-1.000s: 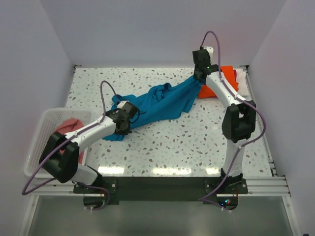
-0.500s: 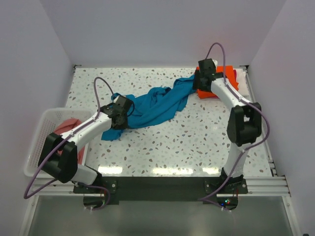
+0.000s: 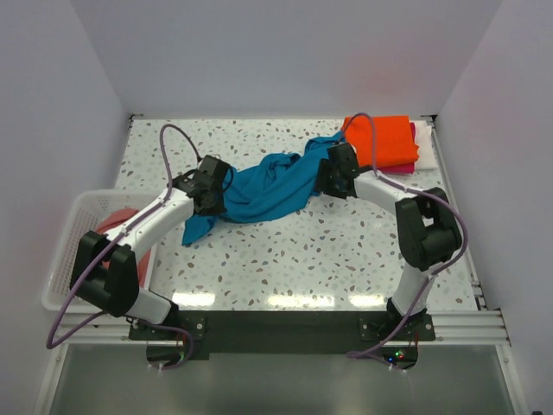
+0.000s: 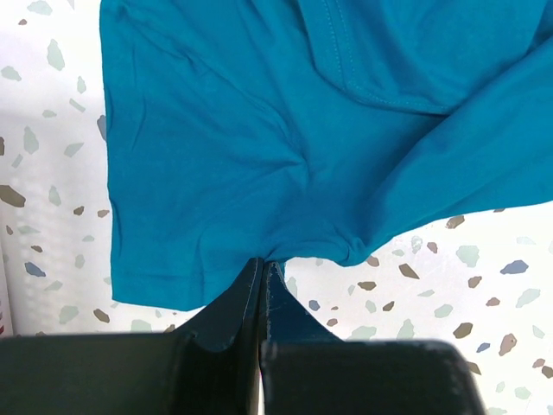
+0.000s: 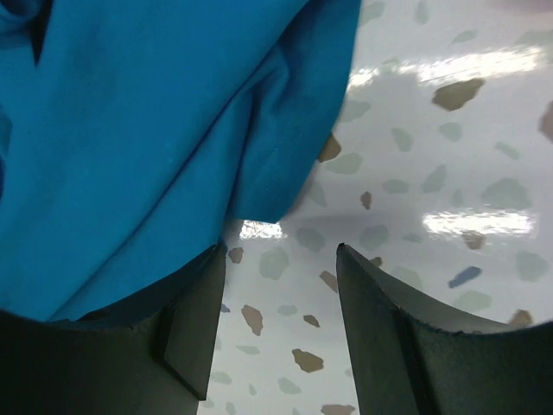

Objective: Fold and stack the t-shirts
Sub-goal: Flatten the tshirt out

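The teal-blue t-shirt (image 3: pixel 268 183) lies crumpled across the middle of the table (image 3: pixel 328 251). My left gripper (image 3: pixel 212 188) is shut on the shirt's left part; in the left wrist view the closed fingertips (image 4: pixel 263 268) pinch a fold of the teal cloth (image 4: pixel 259 138). My right gripper (image 3: pixel 332 173) sits at the shirt's right end, open. In the right wrist view the gap between its jaws (image 5: pixel 281 251) holds bare table, with the teal cloth (image 5: pixel 147 130) beside and over the left finger. A folded orange t-shirt (image 3: pixel 387 140) rests on a magenta one (image 3: pixel 399 167) at the back right.
A white lattice basket (image 3: pixel 69 251) stands at the left table edge with a salmon-pink t-shirt (image 3: pixel 117 221) inside. A pale folded cloth (image 3: pixel 425 145) lies under the right-hand stack. White walls close in the back and sides.
My right gripper let go of the teal shirt's raised right end, opened, and dropped forward-left to the table. The shirt's right end fell. My left gripper shifted slightly toward the back, still pinching.
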{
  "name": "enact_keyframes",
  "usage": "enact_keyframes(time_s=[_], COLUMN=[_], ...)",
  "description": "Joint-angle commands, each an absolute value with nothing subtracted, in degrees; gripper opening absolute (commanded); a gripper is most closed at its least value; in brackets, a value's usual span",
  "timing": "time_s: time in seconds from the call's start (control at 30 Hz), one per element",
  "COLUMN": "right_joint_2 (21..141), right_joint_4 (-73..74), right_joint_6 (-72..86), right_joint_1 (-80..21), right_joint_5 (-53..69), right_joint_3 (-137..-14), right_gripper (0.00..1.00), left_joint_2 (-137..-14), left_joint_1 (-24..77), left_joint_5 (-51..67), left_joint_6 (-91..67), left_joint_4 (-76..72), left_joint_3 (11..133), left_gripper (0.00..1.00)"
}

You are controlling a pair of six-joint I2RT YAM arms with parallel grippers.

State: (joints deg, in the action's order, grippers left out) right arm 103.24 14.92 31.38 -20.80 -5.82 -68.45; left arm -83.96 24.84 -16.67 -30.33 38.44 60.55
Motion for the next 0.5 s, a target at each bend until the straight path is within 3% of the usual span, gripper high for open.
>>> enact_keyframes(time_s=[0.0, 0.13, 0.4, 0.47], right_joint_2=[106.8, 109.6, 112.1, 112.8], right_joint_4=[9.9, 8.9, 8.5, 8.8], right_joint_6=[35.4, 37.1, 38.1, 38.1], right_joint_1=[-22.0, -22.3, -22.3, -22.3], right_joint_5=[-4.1, -4.9, -6.9, -6.9], right_joint_3=[-71.5, -71.6, -73.3, -74.1], right_gripper=[0.57, 0.49, 0.46, 0.4], left_joint_2=[-84.1, -83.8, -83.6, -83.6], left_joint_1=[24.3, 23.8, 23.2, 23.2], left_joint_5=[-16.2, -16.2, -16.1, -16.0], left_joint_6=[-28.7, -28.4, -27.7, -27.6], left_joint_4=[37.4, 37.4, 37.2, 37.1], left_joint_3=[62.7, 62.8, 62.9, 62.9], left_gripper=[0.0, 0.0, 0.0, 0.0])
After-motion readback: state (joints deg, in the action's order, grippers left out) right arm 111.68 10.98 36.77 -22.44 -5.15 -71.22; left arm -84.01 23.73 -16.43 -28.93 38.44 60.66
